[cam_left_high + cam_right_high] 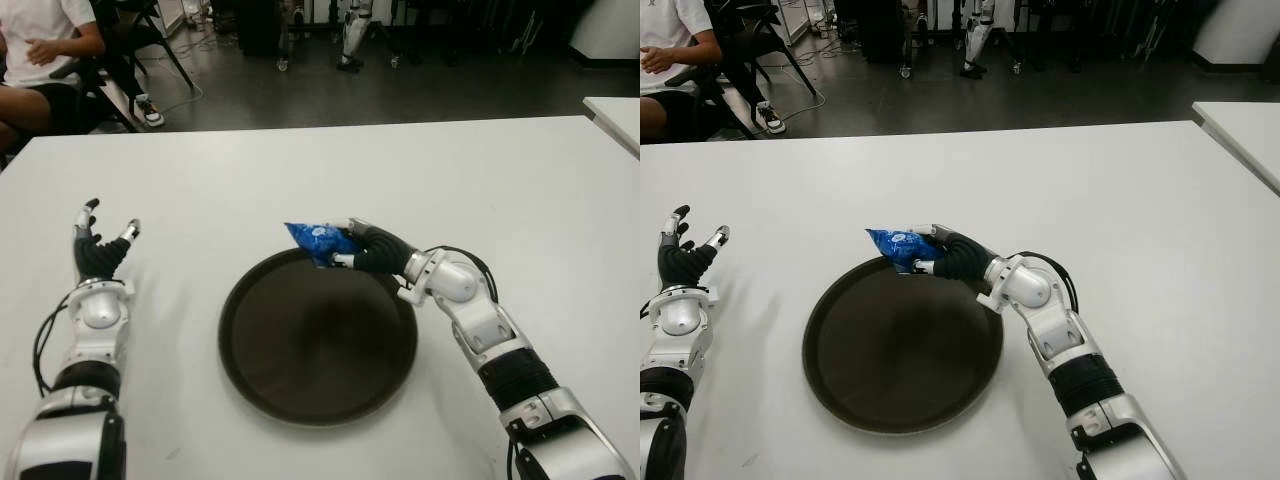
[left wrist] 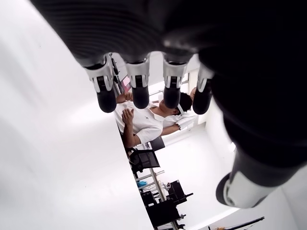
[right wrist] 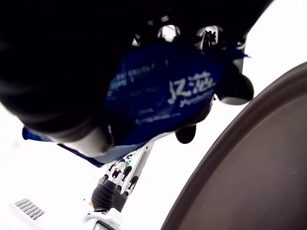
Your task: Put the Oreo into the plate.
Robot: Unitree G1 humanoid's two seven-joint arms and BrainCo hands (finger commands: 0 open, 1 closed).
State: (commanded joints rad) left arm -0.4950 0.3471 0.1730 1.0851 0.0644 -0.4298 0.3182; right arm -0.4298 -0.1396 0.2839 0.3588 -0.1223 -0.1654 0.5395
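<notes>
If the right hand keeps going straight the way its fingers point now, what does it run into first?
Probably nothing. The right hand, shut on the blue Oreo packet, points toward the robot's left over the plate's far rim; beyond lies bare white table. Its height above the rim is unclear.

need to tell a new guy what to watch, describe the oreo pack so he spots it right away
Start at the round dark plate in the middle of the white table. At its far rim, the right robot hand grips a small crinkled blue Oreo packet. It is the only blue thing on the table; the left robot hand holds nothing.
</notes>
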